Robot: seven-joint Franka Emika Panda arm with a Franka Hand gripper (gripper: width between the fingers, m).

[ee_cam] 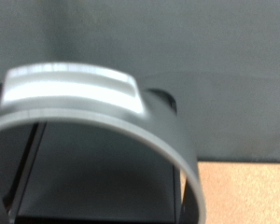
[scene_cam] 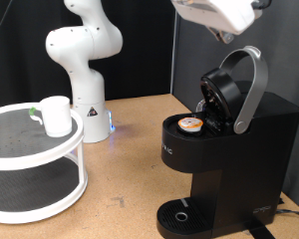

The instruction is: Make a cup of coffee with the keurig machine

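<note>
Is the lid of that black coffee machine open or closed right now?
Open. The keurig machine has its lid tilted up with the silver handle raised, and a tan-topped pod sits exposed in the holder.

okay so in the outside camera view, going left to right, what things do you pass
White two-tier round stand → white cup on its top tier → white robot arm → black keurig machine, lid raised, pod inside.

Non-task items: white two-tier round stand with dark mesh shelves, far off to the exterior view's left of the gripper and well below it. Wooden tabletop spans underneath; a corner also shows in the wrist view. Black curtain hangs behind as backdrop.
</note>
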